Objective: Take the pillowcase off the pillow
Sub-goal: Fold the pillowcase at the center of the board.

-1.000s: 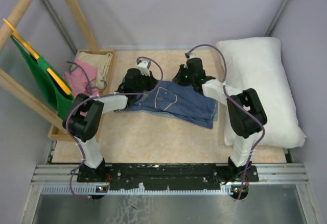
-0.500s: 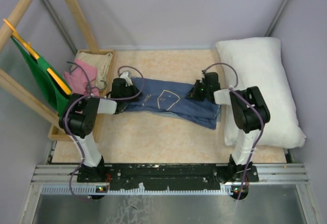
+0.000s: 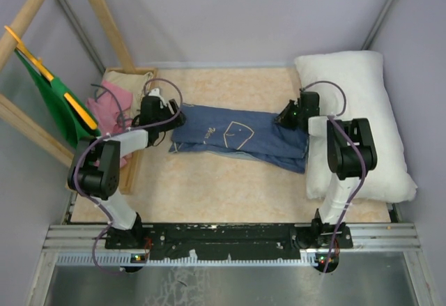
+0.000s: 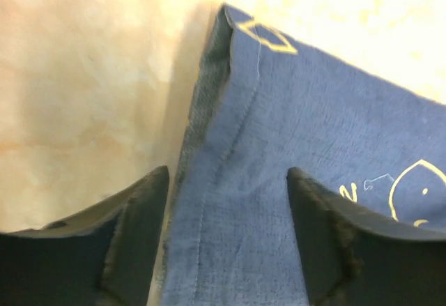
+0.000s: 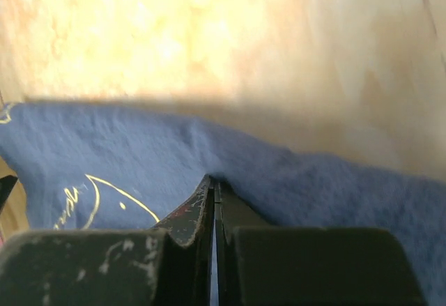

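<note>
Left gripper (image 4: 228, 178): open, my 2 fingers straddle the pillowcase (image 3: 237, 136) hem. Right gripper (image 5: 212, 182): closed, pinching a fold at the opposite end. Pillowcase lies spread on the table (image 3: 209, 184) between them, its right end against the uncovered pillow (image 3: 355, 90).

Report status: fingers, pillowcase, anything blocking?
Left fingers open, straddling left edge of pillowcase. Right fingers shut on its right edge. Case lies flat, fully off the pillow, beside it. Nothing in the way.

The right arm (image 3: 346, 154) hides part of the pillow (image 3: 366, 100).
</note>
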`<state>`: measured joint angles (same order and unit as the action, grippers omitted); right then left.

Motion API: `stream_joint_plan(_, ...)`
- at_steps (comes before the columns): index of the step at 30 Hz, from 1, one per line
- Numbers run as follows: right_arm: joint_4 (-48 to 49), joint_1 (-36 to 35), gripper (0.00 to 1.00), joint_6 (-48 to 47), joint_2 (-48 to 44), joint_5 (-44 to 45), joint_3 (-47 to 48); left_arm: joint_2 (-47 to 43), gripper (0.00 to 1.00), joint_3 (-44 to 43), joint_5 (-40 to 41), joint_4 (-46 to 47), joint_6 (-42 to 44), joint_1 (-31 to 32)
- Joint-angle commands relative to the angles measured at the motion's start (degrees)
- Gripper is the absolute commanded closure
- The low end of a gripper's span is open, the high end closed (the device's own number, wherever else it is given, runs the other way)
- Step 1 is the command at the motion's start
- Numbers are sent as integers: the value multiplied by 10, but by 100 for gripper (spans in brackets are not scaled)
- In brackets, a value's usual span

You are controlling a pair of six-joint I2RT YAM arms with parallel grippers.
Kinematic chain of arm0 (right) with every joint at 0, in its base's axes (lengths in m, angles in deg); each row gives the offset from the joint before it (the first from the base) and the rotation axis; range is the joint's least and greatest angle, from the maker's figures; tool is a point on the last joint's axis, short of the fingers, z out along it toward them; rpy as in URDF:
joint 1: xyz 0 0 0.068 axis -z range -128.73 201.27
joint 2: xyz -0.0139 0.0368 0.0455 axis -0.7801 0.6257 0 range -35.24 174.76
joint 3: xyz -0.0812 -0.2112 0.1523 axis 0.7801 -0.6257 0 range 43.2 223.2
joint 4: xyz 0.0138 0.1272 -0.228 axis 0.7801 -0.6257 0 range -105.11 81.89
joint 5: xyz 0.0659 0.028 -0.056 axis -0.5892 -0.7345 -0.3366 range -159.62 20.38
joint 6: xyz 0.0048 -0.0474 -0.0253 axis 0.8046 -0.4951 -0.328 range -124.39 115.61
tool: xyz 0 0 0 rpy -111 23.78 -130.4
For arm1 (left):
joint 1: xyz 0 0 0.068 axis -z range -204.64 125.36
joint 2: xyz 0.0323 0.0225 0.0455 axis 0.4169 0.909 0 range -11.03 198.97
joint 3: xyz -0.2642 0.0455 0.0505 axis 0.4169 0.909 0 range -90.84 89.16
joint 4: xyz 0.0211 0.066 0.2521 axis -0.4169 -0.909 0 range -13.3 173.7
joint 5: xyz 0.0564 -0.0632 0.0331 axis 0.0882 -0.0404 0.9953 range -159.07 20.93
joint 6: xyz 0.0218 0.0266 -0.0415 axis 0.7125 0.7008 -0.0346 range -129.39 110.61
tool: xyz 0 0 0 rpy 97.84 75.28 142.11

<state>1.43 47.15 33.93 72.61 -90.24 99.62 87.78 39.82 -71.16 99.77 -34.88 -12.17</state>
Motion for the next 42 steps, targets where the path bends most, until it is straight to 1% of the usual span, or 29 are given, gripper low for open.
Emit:
stream_joint_plan(1, -10, -4, 97, -23, 3, -9, 82, -26, 17, -35, -14, -65, -4, -45)
stream_joint_plan(3, -14, -8, 89, -23, -3, -14, 93, -21, 12, -29, -66, -52, 5, -65)
stream_joint_plan(6, -11, -16, 68, -15, -14, -24, 95, 8, 11, -42, -151, -62, 38, -77)
stream_joint_plan(7, -10, -19, 64, -13, -16, -30, 95, 21, 11, -48, -172, -72, 44, -78)
stream_joint_plan(9, -7, -25, 59, -7, -18, -42, 96, 34, 10, -36, -200, -61, 45, -78)
stream_joint_plan(11, -5, -31, 57, -1, -20, -54, 96, 42, 10, -18, -229, -35, 41, -79)
stream_joint_plan(13, 0, -37, 55, 3, -23, -62, 94, 59, 10, -15, -268, -35, 39, -80)
stream_joint_plan(16, 11, -39, 55, 12, -28, -71, 89, 77, 11, -8, -298, -34, 28, -79)
stream_joint_plan(22, 26, -39, 54, 26, -33, -87, 84, 90, 13, 39, -330, 16, -18, -70)
stream_joint_plan(27, 41, -42, 54, 39, -34, -102, 83, 106, 18, 50, -317, 28, -28, -25)
stream_joint_plan(29, 43, -42, 54, 40, -34, -106, 83, 110, 27, 46, -306, 28, -31, -15)
stream_joint_plan(32, 44, -43, 54, 40, -39, -110, 79, 104, 48, 38, -282, 19, -29, -14)
stream_joint_plan(35, 47, -44, 54, 42, -48, -110, 72, 84, 65, 18, -218, -39, -4, -18)
stream_joint_plan(36, 48, -44, 54, 41, -51, -109, 70, 74, 71, 11, -195, -58, 3, -21)
stream_joint_plan(38, 46, -46, 54, 41, -58, -107, 67, 52, 91, 3, -137, -97, 13, -29)
stream_joint_plan(39, 44, -49, 54, 39, -60, -105, 66, 39, 98, -1, -105, -121, 18, -33)
stream_joint_plan(40, 41, -52, 54, 36, -64, -100, 66, 27, 100, -9, -66, -144, 21, -36)
stream_joint_plan(42, 26, -58, 54, 27, -68, -89, 68, 2, 100, -23, 24, -193, 22, -37)
